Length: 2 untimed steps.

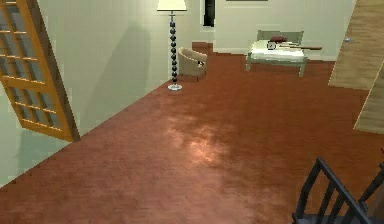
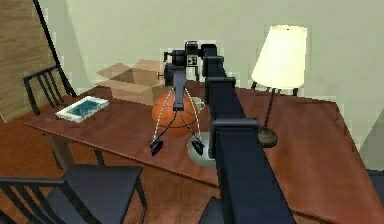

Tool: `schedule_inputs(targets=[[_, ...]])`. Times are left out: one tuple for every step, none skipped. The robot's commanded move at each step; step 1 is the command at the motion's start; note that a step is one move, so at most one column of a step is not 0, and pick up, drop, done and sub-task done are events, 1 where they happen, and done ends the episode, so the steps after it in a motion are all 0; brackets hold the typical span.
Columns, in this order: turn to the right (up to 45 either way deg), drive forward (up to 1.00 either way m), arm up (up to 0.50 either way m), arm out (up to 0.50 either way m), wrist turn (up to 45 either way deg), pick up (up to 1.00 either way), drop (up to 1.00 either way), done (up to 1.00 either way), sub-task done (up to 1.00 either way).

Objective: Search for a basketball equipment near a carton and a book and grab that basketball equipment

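Note:
An orange basketball (image 2: 170, 112) is on the dark wooden table (image 2: 110, 135) in the arm side view. An open carton (image 2: 130, 78) stands behind it to the left, and a teal book (image 2: 82, 108) lies flat near the table's left end. The dark arm (image 2: 235, 140) rises from the bottom edge. My gripper (image 2: 177, 147) hangs at the ball, with one thin finger (image 2: 157, 143) on each side of it. I cannot tell whether it holds anything.
A table lamp (image 2: 278, 62) with a cream shade stands right of the arm. Dark chairs (image 2: 45, 85) (image 2: 75, 190) flank the table. In the forward view, open red floor leads past a floor lamp (image 1: 172, 40), an armchair (image 1: 192, 63) and a white bed (image 1: 277, 50). An orange glazed door (image 1: 35, 70) stands left.

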Motion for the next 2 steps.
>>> schedule_inputs(targets=[[0.0,0.0,0.0,0.0,45.0,0.0,0.0,0.0,0.0],[0.0,0.0,0.0,0.0,45.0,0.0,0.0,0.0,0.0]])
